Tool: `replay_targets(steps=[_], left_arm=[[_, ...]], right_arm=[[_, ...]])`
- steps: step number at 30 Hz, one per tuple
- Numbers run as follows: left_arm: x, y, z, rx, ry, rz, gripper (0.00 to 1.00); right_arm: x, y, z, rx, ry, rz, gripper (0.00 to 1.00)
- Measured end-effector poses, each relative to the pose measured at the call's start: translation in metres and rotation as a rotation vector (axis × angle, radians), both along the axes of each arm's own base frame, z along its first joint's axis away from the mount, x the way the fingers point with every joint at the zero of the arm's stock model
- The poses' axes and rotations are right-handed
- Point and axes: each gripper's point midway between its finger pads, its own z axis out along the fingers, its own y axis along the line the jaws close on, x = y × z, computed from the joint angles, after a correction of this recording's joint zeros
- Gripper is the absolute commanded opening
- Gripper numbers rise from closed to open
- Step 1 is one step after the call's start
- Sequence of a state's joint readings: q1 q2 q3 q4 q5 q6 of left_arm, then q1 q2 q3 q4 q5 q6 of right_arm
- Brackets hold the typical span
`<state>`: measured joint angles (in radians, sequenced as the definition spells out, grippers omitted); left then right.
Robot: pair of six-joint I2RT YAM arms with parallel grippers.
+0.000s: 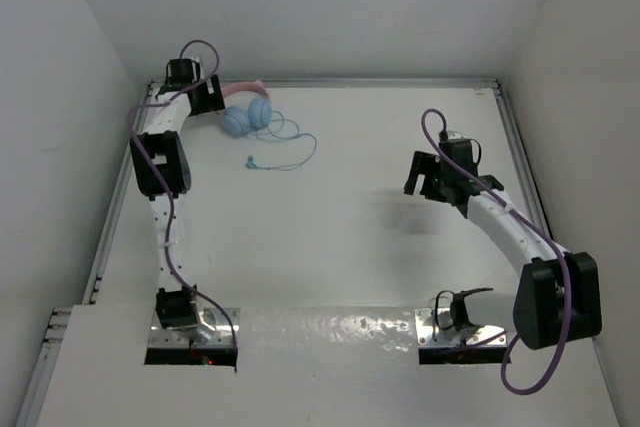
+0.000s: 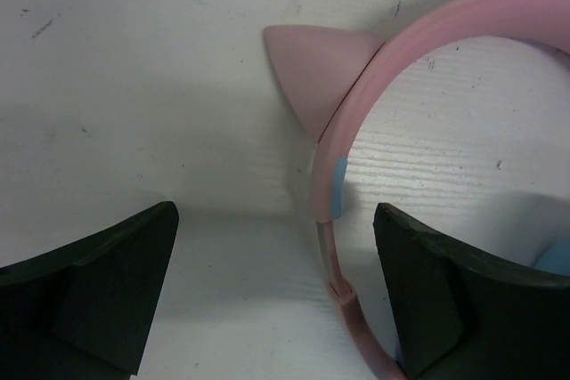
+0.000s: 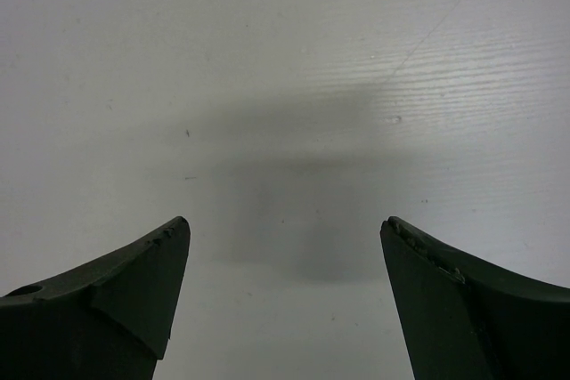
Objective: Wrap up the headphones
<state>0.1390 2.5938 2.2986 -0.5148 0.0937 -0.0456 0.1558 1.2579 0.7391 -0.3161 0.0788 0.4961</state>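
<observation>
Lying at eleven o'clock on the scuffed white desk (image 1: pixel 330 247) between plain white walls (image 1: pixel 300 7), pink cat-eared, blue-cupped headphones (image 1: pixel 246 115) pass between the spread jaws of the left tool (image 2: pixel 274 220); right tool (image 3: pixel 283 222) likewise released, empty.

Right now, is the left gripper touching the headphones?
Cannot tell. Left wrist view: the headphones pass between the left gripper's open jaws, overlapping one at the bottom edge; no plain gap.
</observation>
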Motion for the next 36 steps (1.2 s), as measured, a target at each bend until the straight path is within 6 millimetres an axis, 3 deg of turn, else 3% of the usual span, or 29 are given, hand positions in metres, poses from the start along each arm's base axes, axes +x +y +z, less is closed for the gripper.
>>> replay_targets(steps=[3,4,7,9,13,17,20,23,26,29,30,32,36], left_arm=[[0.003,-0.001,-0.003,-0.001,-0.007,0.003,0.56],[0.004,-0.003,-0.003,-0.004,-0.011,-0.001,0.36],[0.002,-0.012,-0.007,-0.044,-0.009,-0.031,0.0],[0.0,-0.021,-0.007,-0.075,-0.027,-0.063,0.0],[-0.03,-0.04,-0.004,-0.16,0.03,-0.125,0.0],[-0.053,-0.055,0.023,-0.196,0.065,-0.177,0.0],[-0.066,-0.067,0.084,-0.142,0.007,-0.241,0.0],[-0.086,-0.089,0.172,-0.011,-0.132,-0.32,0.0],[-0.131,-0.133,0.254,0.116,-0.287,-0.416,0.0],[-0.18,-0.176,0.302,0.173,-0.383,-0.515,0.0],[-0.192,-0.186,0.309,0.186,-0.398,-0.538,0.0],[-0.202,-0.184,0.316,0.243,-0.408,-0.518,0.0],[-0.208,-0.173,0.286,0.302,-0.312,-0.48,0.0]], right_arm=[[-0.001,0.004,-0.001,-0.003,0.003,0.013,0.85],[-0.002,0.005,-0.001,-0.004,0.004,0.016,0.84],[0.0,0.009,-0.001,-0.016,0.015,0.03,0.82],[0.004,0.015,0.001,-0.047,0.021,0.058,0.82],[0.019,0.05,0.018,-0.116,0.012,0.197,0.8],[0.035,0.093,0.047,-0.097,-0.064,0.325,0.81],[0.048,0.124,0.083,-0.053,-0.175,0.391,0.82],[0.065,0.154,0.128,0.031,-0.319,0.391,0.83],[0.073,0.182,0.164,0.138,-0.435,0.374,0.84],[0.076,0.21,0.193,0.249,-0.512,0.366,0.84],[0.076,0.219,0.199,0.274,-0.528,0.368,0.84],[0.073,0.226,0.201,0.301,-0.529,0.353,0.83],[0.064,0.236,0.193,0.356,-0.529,0.323,0.81]])
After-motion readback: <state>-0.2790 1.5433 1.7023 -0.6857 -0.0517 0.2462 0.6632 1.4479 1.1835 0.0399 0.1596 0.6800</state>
